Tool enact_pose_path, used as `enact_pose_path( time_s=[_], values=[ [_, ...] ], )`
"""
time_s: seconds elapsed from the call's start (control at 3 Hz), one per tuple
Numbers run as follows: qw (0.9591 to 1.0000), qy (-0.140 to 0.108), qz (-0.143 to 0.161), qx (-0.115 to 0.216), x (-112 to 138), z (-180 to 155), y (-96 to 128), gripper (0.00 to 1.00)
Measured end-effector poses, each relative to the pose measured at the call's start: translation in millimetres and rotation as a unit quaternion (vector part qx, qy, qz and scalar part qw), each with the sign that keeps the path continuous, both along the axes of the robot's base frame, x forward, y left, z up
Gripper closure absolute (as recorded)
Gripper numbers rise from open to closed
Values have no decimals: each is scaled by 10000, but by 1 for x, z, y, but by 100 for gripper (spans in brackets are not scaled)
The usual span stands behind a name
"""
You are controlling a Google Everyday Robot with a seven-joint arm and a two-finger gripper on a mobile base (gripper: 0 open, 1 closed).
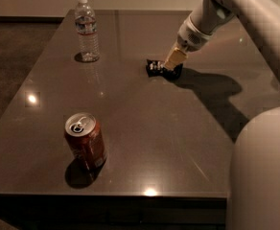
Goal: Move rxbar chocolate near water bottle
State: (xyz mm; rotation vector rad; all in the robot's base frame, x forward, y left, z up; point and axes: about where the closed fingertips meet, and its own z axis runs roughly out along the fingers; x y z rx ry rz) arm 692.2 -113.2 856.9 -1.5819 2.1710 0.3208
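The rxbar chocolate (155, 67), a small flat black wrapper with white lettering, is on the dark table's middle back. My gripper (171, 65) comes down from the upper right, and its tan fingers (174, 58) are closed on the bar's right end, low over the table. The water bottle (87, 29), clear with a white cap and a label band, stands upright at the back left, well to the left of the bar.
A red-brown soda can (85, 141) stands at the front left of the table (145, 128). My white arm (245, 13) crosses the right side, and my base (262, 171) fills the lower right. The floor drops away on the left.
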Motion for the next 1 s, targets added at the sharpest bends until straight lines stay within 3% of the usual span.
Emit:
enact_pose_path(
  time_s=[0.67, 1.0],
  values=[
    [9994, -265, 200, 133, 17, 25, 44, 100],
    [9986, -387, 290, 192, 22, 32, 61, 85]
  ],
)
